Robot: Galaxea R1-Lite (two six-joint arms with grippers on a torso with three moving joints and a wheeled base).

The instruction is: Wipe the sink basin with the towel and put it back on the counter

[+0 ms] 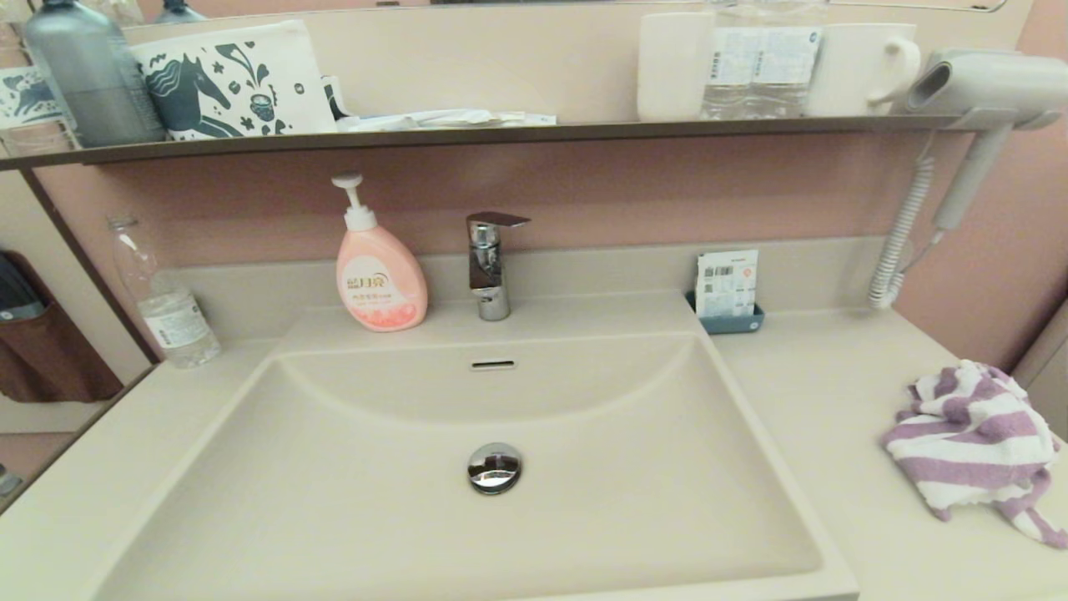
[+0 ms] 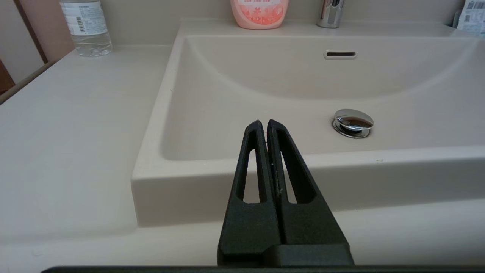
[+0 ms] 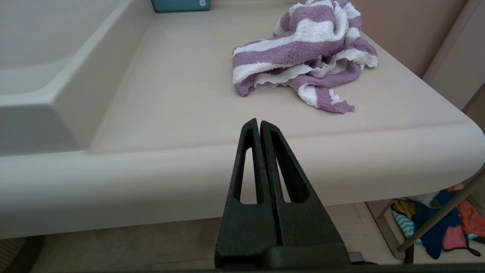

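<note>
Item: the towel point(image 1: 972, 446), purple and white stripes, terry. It lies crumpled in a loose heap on the surface point(image 1: 822, 401), well to the right of the sink basin point(image 1: 350, 501) and near the surface's right edge. I judge it light, soft and limp: it will sag and trail once lifted, and it should not slip between closed pads. In the right wrist view the best hold looks to be the raised fold at the crown of the heap point(image 3: 303, 41); the thin tail toward the front edge would give only a loose corner.

Item: right pincer point(image 3: 259, 123). Fingers pressed together, holding nothing. It hangs off the front edge of the surface, short of the towel and apart from it. I would need to spread it before closing on the heap.

Item: left pincer point(image 2: 264, 123). Fingers likewise together and empty, in front of the sink basin's front rim, left of the drain plug point(image 2: 353, 122).

Item: sink basin. It appears bare, with the overflow slot point(image 1: 492, 365) on its curved back wall.

Hidden or unclear:
- Neither arm shows in the head view.
- The towel's far right side runs to that view's edge; its underside and how many layers are folded in I cannot tell.
- The basin's front rim is cut off in the head view.
- Whether the basin is wet or marked I cannot make out.
</note>
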